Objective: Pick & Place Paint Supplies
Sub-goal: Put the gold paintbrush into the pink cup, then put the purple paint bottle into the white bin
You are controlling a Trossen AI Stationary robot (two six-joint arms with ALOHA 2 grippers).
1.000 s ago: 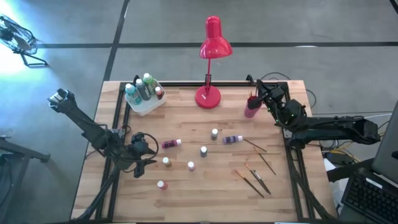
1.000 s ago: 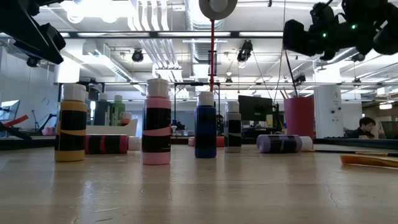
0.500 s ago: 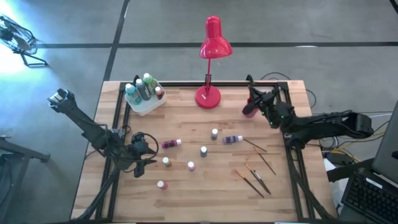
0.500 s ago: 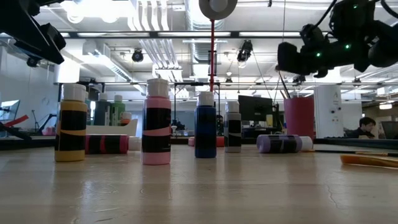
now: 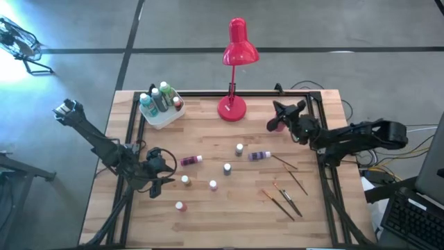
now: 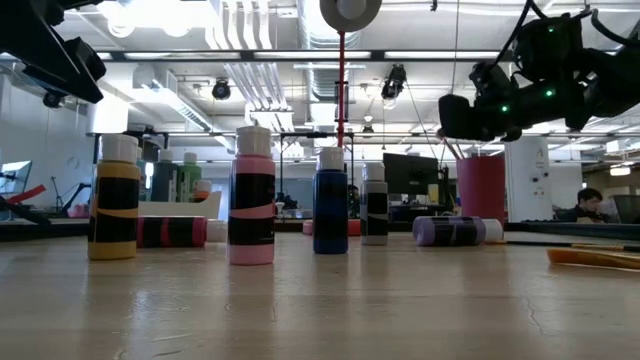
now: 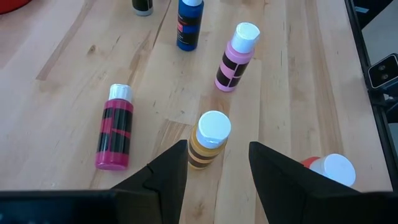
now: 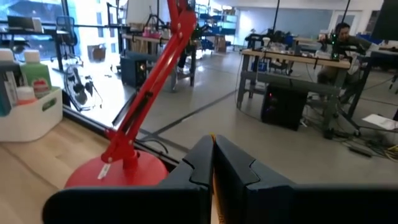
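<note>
The right gripper (image 5: 280, 111) hangs at the back of the table, between the red lamp's base (image 5: 232, 108) and the right rail. Its fingers are pressed together on what looks like a thin wooden paintbrush handle (image 8: 212, 186), which runs lengthwise along the seam between them. The pink cup (image 6: 481, 186) sits almost directly below the gripper, so the drop looks short and straight down. The left gripper (image 7: 217, 155) waits near the table's left edge, fingers apart, facing a yellow bottle (image 7: 210, 140).
</note>
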